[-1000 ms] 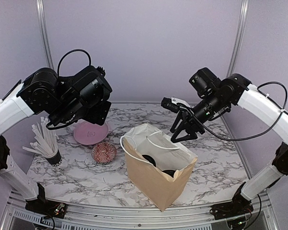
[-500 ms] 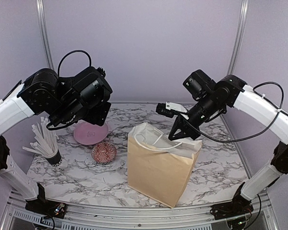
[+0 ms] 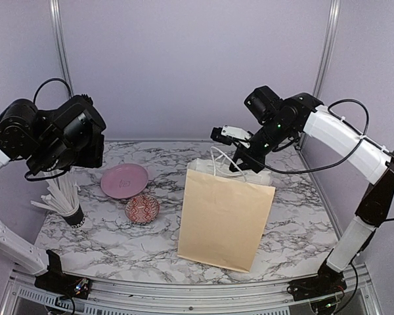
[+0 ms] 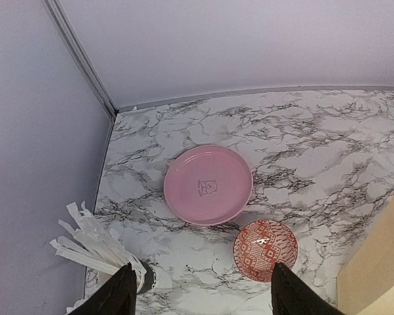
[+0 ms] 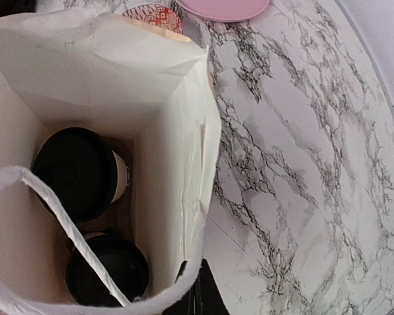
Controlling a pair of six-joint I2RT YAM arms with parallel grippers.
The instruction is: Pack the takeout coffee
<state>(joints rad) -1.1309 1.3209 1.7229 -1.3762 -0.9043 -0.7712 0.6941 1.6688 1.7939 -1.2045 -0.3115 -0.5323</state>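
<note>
Overhead: brown paper bag (image 3: 224,216) upright on marble worktop (image 3: 118,243); right hand (image 3: 241,161) pinched closed on its top rim. Left wrist: left hand (image 4: 203,296) spread wide, empty, high, to the front-left of pink plate (image 4: 209,185). Right wrist: two black-lidded coffee cups (image 5: 75,172) side by side on bag floor.

Paper bag (image 3: 224,220): a second ago it leans with its mouth tipped toward the top camera. Now it stands upright on the worktop (image 3: 295,216), broad face forward, a little further right.
Takeout coffee cups (image 5: 75,174): their black lids no longer show from above, as the upright bag hides them in that view.
Right hand (image 3: 240,161): further back-left, at the bag's top edge by the white handle (image 3: 215,159).
Left arm (image 3: 56,134): drawn back to the left, no longer overlapping the pink plate (image 3: 124,180).
</note>
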